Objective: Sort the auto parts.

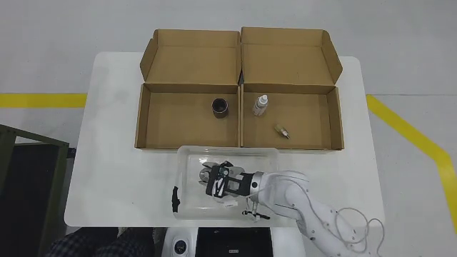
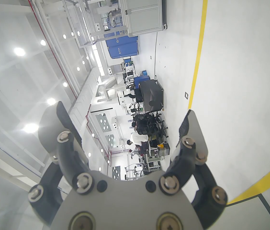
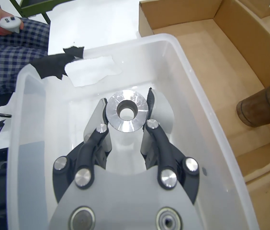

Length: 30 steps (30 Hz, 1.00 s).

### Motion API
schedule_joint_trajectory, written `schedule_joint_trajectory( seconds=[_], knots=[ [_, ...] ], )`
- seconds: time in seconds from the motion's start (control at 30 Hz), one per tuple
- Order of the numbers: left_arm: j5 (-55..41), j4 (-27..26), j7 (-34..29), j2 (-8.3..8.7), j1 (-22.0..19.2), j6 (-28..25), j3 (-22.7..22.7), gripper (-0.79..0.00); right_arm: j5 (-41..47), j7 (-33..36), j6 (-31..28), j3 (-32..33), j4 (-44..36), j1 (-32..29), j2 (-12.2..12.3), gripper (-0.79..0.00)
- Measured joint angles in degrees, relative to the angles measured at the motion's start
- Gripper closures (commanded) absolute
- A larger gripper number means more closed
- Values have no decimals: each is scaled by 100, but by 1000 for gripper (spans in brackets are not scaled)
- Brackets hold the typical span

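Caller: Ring in the jaws! The right gripper [image 3: 127,101] is down inside the clear bin [image 3: 192,77]. Its jaws are pinching a silver ring [image 3: 127,120] from both sides, and the bore faces straight up at the wrist camera.

Spotter: Clean hold, one jaw on each side of the rim. Whether the ring is touching the bin floor, I can't tell from here. There's also a black scrap [image 3: 53,64] stuck on the bin's rim, at the end on the robot's left.

Caller: And where does the bin sit?

Spotter: It's at the near edge of the white table [image 1: 114,150], right up against two open cardboard boxes standing side by side behind it, flaps folded back.

Caller: Contents, then. The left box [image 1: 168,121] has a brown cylinder [image 1: 220,107] close to the wall it shares with its neighbour. The right box [image 1: 314,114] holds a white bottle [image 1: 260,104] just across that wall. A small metal piece [image 1: 283,130] lies near the bottle, toward the front of the box.

Spotter: From the right wrist, that brown cylinder shows just beyond the bin's long wall, apart from the ring.

Caller: The other arm?

Spotter: The left gripper [image 2: 124,108] is aimed out at the workshop hall, yellow floor line running past it, jaws spread wide.
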Motion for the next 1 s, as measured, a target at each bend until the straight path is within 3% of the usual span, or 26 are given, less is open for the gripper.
schedule_joint_trajectory(
  seconds=[0.43,1.0],
  knots=[
    [0,0,0,0,0,0,0,-785,1523,-142,-355,1042,-656,-497,198,0],
    [0,0,0,0,0,0,0,-785,3637,26,-428,1800,-540,-465,316,0]
  ],
)
